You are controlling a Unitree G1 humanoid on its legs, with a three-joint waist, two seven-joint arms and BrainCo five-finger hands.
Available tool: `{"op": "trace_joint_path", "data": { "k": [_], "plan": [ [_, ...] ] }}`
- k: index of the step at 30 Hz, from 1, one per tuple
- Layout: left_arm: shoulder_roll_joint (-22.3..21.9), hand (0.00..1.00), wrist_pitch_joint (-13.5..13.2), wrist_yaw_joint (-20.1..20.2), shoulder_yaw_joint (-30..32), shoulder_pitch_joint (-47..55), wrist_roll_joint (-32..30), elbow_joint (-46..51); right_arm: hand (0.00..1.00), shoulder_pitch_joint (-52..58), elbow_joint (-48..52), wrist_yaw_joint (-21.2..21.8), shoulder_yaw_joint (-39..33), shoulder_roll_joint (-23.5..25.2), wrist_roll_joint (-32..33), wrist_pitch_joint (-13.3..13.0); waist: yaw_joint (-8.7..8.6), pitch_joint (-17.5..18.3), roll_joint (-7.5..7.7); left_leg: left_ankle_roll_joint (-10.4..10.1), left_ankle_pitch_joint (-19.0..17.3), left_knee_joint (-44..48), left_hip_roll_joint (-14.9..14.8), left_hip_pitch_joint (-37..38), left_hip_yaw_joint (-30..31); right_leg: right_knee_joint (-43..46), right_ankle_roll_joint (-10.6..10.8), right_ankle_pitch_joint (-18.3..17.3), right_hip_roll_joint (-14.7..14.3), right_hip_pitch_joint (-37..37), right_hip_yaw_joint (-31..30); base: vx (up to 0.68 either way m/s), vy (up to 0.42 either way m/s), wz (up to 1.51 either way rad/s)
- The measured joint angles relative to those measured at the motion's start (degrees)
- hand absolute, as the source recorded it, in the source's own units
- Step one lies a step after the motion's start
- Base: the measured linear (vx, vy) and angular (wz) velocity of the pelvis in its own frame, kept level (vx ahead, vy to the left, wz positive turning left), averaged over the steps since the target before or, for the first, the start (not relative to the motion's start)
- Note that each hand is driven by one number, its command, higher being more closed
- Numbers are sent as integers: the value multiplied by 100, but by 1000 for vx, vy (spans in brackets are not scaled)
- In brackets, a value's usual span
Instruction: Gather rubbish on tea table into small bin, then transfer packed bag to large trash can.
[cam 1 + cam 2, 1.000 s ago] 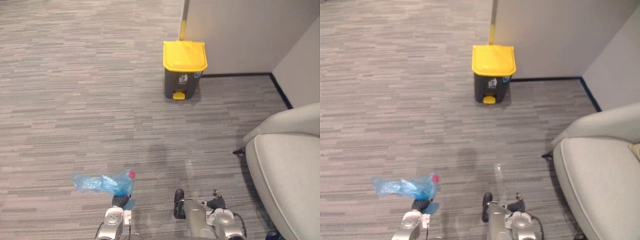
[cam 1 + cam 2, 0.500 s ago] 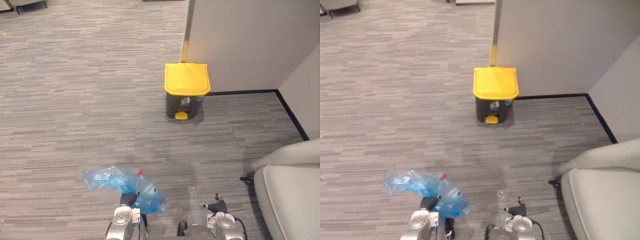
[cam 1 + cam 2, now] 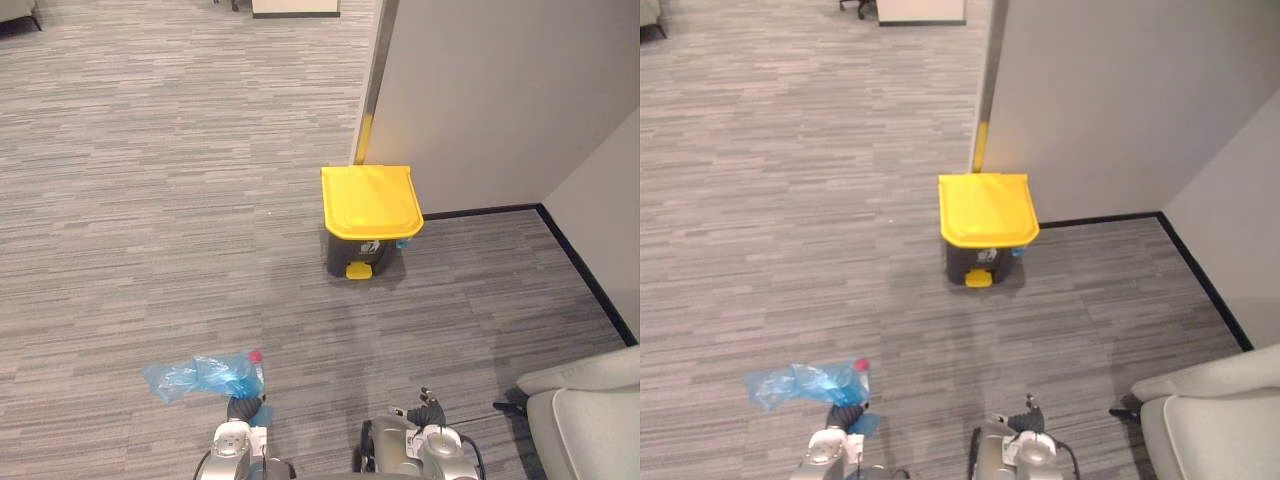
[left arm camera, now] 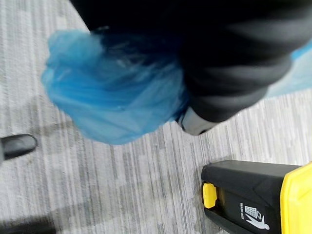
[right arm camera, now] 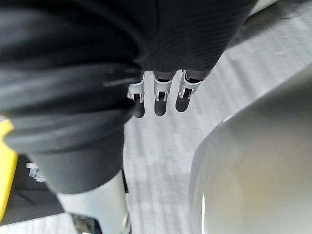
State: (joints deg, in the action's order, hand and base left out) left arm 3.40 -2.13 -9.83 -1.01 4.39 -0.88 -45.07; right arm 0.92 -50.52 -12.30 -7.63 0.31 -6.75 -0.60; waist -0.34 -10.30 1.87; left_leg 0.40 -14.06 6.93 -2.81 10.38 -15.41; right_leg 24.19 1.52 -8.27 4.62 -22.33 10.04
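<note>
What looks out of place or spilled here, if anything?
Nothing stands out. The bin stands upright by the wall, lid shut; the blue bag is bunched at the left hand, and nothing seems to spill from it.

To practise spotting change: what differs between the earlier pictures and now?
The camera has moved towards the yellow-lidded bin, which stands unmoved, lid shut. The blue bag, bulging rightward half a second ago, trails left of the left hand again. Nothing was let go; the right hand stays idle, open.
</note>
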Motion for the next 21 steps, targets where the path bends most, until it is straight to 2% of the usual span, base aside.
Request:
{"op": "trace_joint_path", "data": {
  "k": [1,2,4,5,6,7,8,10,11,13,14,15,16,17,18,20,21],
  "plan": [
    [8,100,5,5,-15,-59,-5,-170,0,10,-108,18,-64,-63,55,-12,-32,2,45,-172,-101,-60,-10,221,243,-138,-563,740,-78,23,-127,477,-179,12],
    [-78,100,4,13,-15,-77,-9,-282,0,-81,-138,2,-64,-177,-4,-9,0,65,-206,-285,-40,-7,-204,244,374,-11,-587,534,-201,31,-83,476,-184,4],
    [-199,100,-3,9,-12,-146,-9,-277,0,-110,-157,5,-73,-278,-4,-9,-10,68,-331,-544,117,402,-301,116,456,28,-656,268,-212,123,38,487,-220,8],
    [-274,100,-1,17,0,-199,-10,-250,0,-78,-188,0,-173,-262,10,8,-23,19,-400,-722,241,1368,-461,-183,517,-147,-726,206,-277,477,108,423,-198,21],
    [-295,100,-1,23,7,-187,-10,-228,0,-56,-188,-2,-161,-259,7,29,-25,17,-399,-756,325,1746,-529,-310,525,-224,-741,180,-297,627,127,490,-209,20],
    [-390,100,-5,56,13,-90,-10,1,0,56,-133,0,-24,-226,8,48,23,-9,-358,-817,437,3430,-872,-865,513,-592,-816,110,-369,1275,150,352,-117,0],
    [-432,100,-14,98,15,-51,-9,123,0,123,-43,0,5,-187,10,49,65,-24,-311,-736,287,4002,-998,-1154,409,-730,-834,11,-379,1538,148,403,-134,-1],
    [-462,100,-14,133,15,2,-8,259,0,138,40,1,-6,-127,13,41,89,5,-236,-569,77,4316,-1152,-1669,216,-912,-796,-135,-386,1831,125,271,-49,-13],
    [-481,100,-10,134,54,34,-9,280,0,136,49,1,-30,-67,13,44,120,26,-228,-463,-23,3975,-1189,-1928,43,-999,-764,-146,-380,1962,55,247,-7,-23],
    [-502,100,-5,134,88,63,-9,281,0,140,51,-3,-93,-32,14,53,192,22,-203,-438,-36,3380,-1150,-2099,-53,-1127,-718,-165,-368,2096,-44,215,55,-33],
    [-526,100,10,134,116,103,-9,275,0,173,51,-7,-141,-24,16,66,258,23,-209,-444,1,2403,-998,-2206,-47,-1248,-611,-198,-315,2261,-160,265,113,-31],
    [-529,100,11,134,116,102,-9,274,0,185,50,-7,-153,-27,16,69,260,24,-207,-439,28,2147,-932,-2239,-15,-1263,-575,-216,-286,2283,-173,331,185,-24],
    [-537,100,7,133,111,91,-8,268,0,190,5,-10,-199,-49,16,75,260,33,-219,-478,319,1282,-671,-2204,172,-1271,-416,-297,-207,2331,-241,210,155,-12],
    [-543,100,7,134,107,98,-8,251,0,192,-22,-9,-202,-78,16,84,265,56,-258,-492,538,861,-572,-2166,293,-1273,-347,-330,-207,2332,-289,262,238,-40],
    [-537,100,5,129,112,106,-9,145,0,190,-88,-8,-203,-158,14,98,298,115,-378,-493,1246,488,-505,-2063,534,-1246,-183,-430,-246,2340,-475,283,275,-53],
    [-327,100,8,120,110,84,-9,-6,0,207,-211,-3,-171,1,9,100,306,278,-21,-278,1010,392,-141,-1897,206,-1219,92,-572,123,2351,-792,395,311,-53],
    [-282,100,8,120,104,66,-9,-35,0,252,-225,-3,-170,27,9,103,310,302,63,-228,910,379,-29,-1816,94,-1145,148,-603,246,2351,-877,323,208,-35]
  ]
}}
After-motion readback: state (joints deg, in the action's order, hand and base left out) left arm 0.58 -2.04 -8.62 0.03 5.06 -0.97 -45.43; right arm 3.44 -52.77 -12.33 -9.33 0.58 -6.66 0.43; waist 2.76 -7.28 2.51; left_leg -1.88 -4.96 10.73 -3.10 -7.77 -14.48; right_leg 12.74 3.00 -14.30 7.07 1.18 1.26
